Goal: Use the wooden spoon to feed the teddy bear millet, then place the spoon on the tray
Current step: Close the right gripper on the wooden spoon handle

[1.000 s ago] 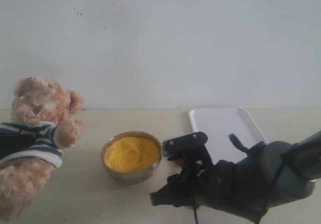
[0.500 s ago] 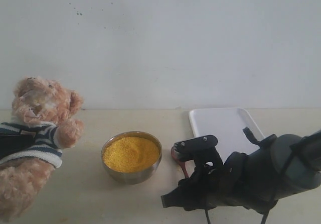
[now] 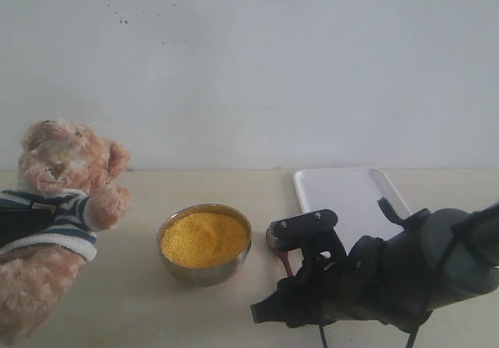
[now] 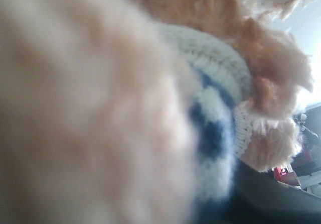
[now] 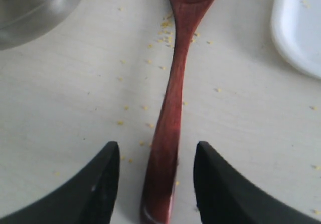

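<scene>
The wooden spoon [image 5: 170,108] lies flat on the table [image 3: 132,301] between the bowl and the tray, its bowl end [image 3: 273,241] peeking out beside the arm. My right gripper [image 5: 156,146] is open, low over the table, one black finger on each side of the handle's end without touching it. The same gripper [image 3: 290,261] sits right of the steel bowl [image 3: 204,264], which is heaped with yellow millet [image 3: 203,237]. The teddy bear [image 3: 62,168] leans at the far left in its striped shirt. Its fur and shirt [image 4: 215,133] fill the left wrist view; a black left finger shows there against the shirt.
The white tray [image 3: 351,196] lies behind the right arm, its corner [image 5: 301,28] just beyond the spoon's bowl end. Loose millet grains [image 5: 165,35] are scattered on the table around the spoon. The bowl's steel wall [image 5: 35,8] stands close to the spoon.
The right arm shifted right, away from the bowl, uncovering the spoon's bowl end, then held still. Bear, bowl and tray have not moved.
</scene>
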`<state>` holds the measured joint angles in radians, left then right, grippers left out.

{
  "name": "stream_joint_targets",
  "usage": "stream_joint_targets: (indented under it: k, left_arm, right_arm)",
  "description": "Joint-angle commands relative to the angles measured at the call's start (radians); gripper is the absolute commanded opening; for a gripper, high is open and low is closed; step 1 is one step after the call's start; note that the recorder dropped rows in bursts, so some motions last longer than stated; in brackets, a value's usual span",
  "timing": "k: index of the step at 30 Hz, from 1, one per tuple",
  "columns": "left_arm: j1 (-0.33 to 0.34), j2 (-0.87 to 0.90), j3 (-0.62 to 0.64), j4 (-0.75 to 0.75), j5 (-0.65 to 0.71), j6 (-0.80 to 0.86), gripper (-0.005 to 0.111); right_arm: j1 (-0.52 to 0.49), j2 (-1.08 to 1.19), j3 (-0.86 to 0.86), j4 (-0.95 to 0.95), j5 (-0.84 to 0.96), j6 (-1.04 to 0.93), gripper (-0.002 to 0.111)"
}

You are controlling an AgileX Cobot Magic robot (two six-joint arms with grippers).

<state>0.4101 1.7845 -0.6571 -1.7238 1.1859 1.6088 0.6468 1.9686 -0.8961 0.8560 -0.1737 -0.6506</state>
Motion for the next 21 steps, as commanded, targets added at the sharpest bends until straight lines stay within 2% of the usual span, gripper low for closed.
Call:
stream_joint_targets:
  k: [1,18,19,21]
  left_arm:
    - [-0.004,-0.013,0.005,-0.021,0.035,0.0,0.004]
    - [-0.004,-0.013,0.005,-0.021,0.035,-0.027,0.004]
    - [-0.004,-0.013,0.005,-0.021,0.035,-0.027,0.004]
    - [-0.004,-0.013,0.005,-0.021,0.035,-0.027,0.004]
  right_arm:
    - [-0.008,-0.002,-0.002,-0.001,-0.019,-0.006,0.044]
    - [-0.008,0.048,-0.002,0.001,0.001,-0.01,0.043]
    - [-0.008,0.048,-0.002,0.001,0.003,-0.01,0.041]
    - [-0.008,0.048,-0.002,0.001,0.017,-0.01,0.025]
